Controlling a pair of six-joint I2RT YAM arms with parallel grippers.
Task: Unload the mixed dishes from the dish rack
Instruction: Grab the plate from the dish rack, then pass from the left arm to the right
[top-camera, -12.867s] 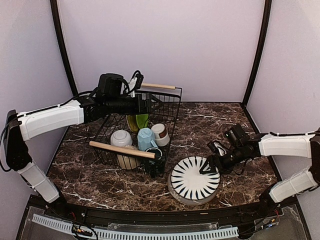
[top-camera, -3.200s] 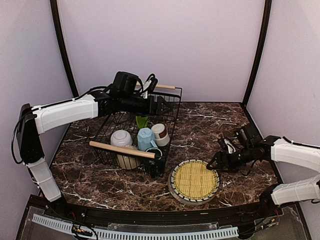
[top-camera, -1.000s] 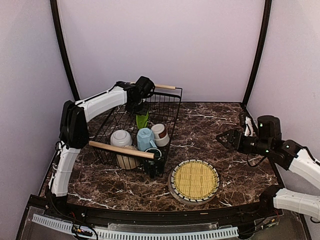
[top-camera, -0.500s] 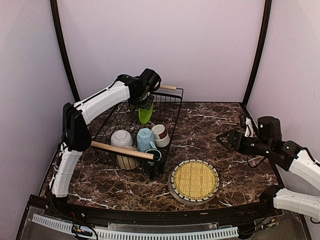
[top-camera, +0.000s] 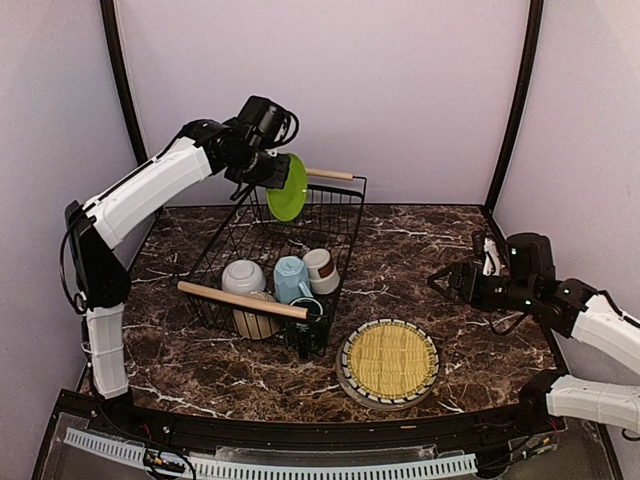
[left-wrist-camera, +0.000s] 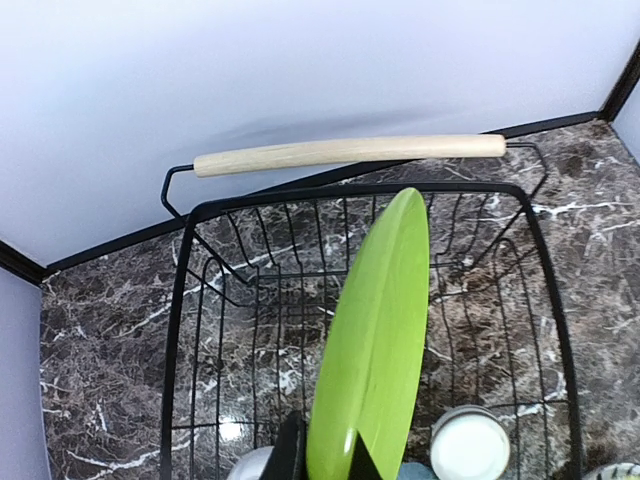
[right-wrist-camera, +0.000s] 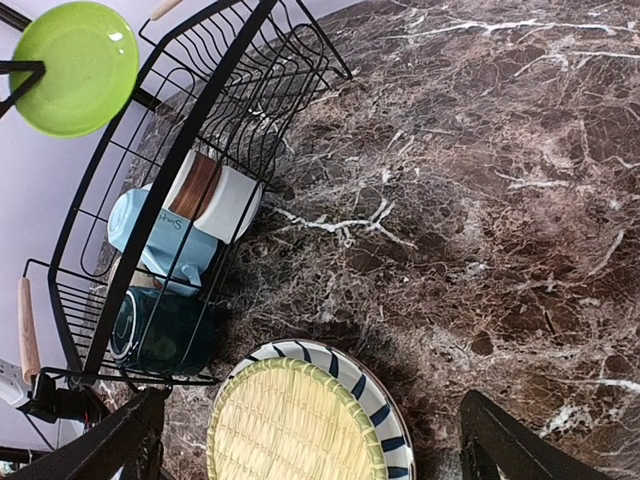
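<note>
My left gripper (top-camera: 268, 176) is shut on the rim of a lime-green plate (top-camera: 288, 187), held on edge above the far side of the dish rack (top-camera: 338, 215). In the left wrist view the plate (left-wrist-camera: 375, 330) is pinched between my fingers (left-wrist-camera: 290, 450) over the rack's wire floor. A white bowl (top-camera: 242, 275), a cream bowl (top-camera: 255, 320), a light blue mug (top-camera: 292, 277), a brown-white cup (top-camera: 320, 268) and a dark green mug (top-camera: 308, 318) sit in the rack. My right gripper (top-camera: 445, 282) hangs open and empty over the table, right of the rack.
A black-and-white striped plate (top-camera: 427, 380) lies on the marble table (top-camera: 450, 230) in front of the rack, with a yellow-green woven-look plate (top-camera: 388, 360) stacked on it. The rack's wooden handles (top-camera: 245, 299) stick out at its near and far ends. Purple walls close in the back and sides.
My left gripper has lifted the lime-green plate up out of the rack and swung it left and higher. My right arm has moved up and turned.
</note>
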